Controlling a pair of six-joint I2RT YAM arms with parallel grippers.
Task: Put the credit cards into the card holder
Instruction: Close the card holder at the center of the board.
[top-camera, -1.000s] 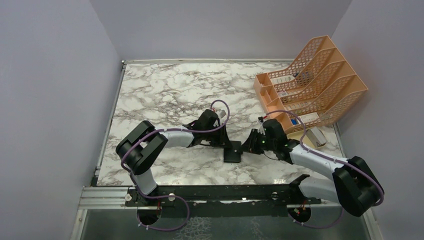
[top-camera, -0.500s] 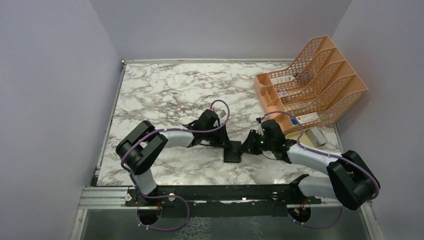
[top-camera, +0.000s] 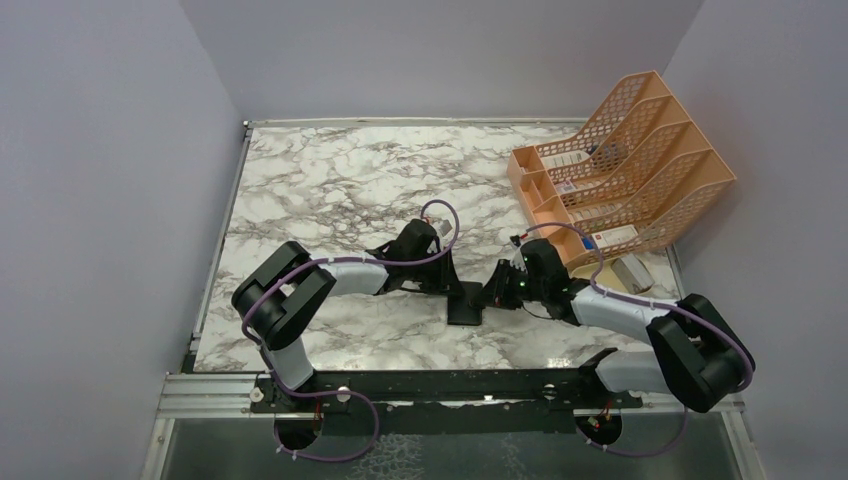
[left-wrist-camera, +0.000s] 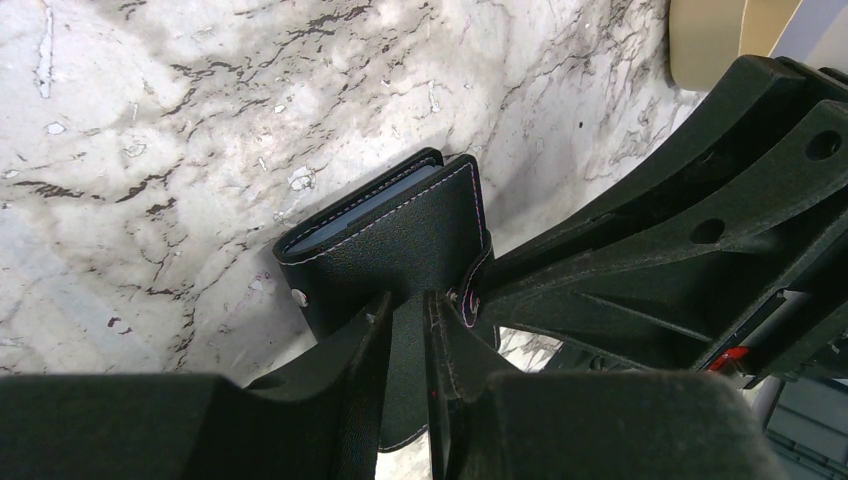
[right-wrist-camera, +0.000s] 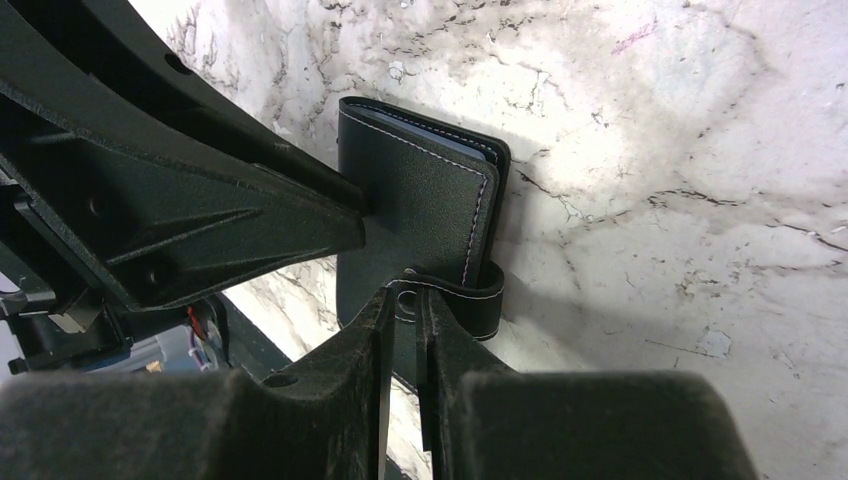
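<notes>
Since a second ago the right arm's elbow has swung a little inward, toward the card holder (top-camera: 465, 306), and its wrist has crept slightly closer to it; the left arm and the card holder itself lie as they did.

The card holder lies on the marble counter (top-camera: 330, 180), between the two arms' wrists. It is black, with pale stitching along its edges. A thin blue-grey edge of the credit cards (left-wrist-camera: 375, 203) shows between its leaves at the end turned away from both wrist cameras; how many are tucked in cannot be told.

The left gripper (left-wrist-camera: 408, 312) reaches the card holder from its left side. Its fingers are drawn narrow and are over the holder's black cover with nothing pinched between them. The right gripper (right-wrist-camera: 403, 300) comes in from the holder's right side, also drawn narrow, its fingertips nipping the holder's snap tab where the strap wraps round the edge. The two grippers nearly meet over the holder.

Well to the right of the card holder and farther back stands an orange mesh file rack (top-camera: 640, 170) with white boxes in its slots. A small grey box (top-camera: 630, 272) lies on the counter to the holder's right, just before the rack.
</notes>
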